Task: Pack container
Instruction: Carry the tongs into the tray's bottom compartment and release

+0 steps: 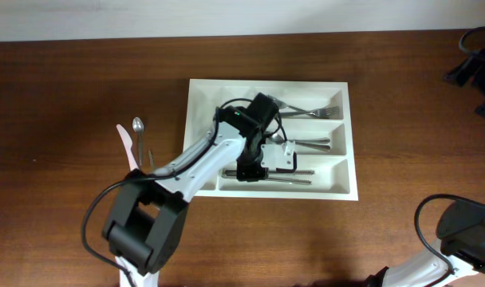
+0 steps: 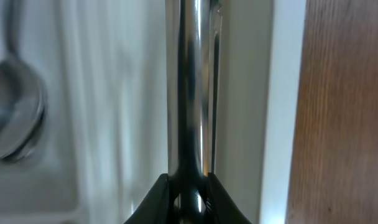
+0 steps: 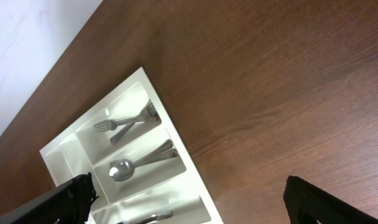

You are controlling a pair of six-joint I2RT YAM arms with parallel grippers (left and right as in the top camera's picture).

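The container is a white cutlery tray in the middle of the table. Forks lie in its far long compartment and spoons in the middle one. My left gripper is down in the near long compartment, shut on the handle of a metal knife. Other knives lie beside it. The left wrist view shows the tray wall and a spoon. My right gripper is open and empty, high above the table beside the tray.
On the table left of the tray lie a spoon, a white plastic utensil and a fork. Dark equipment sits at the far right edge. The right arm's base is at the near right.
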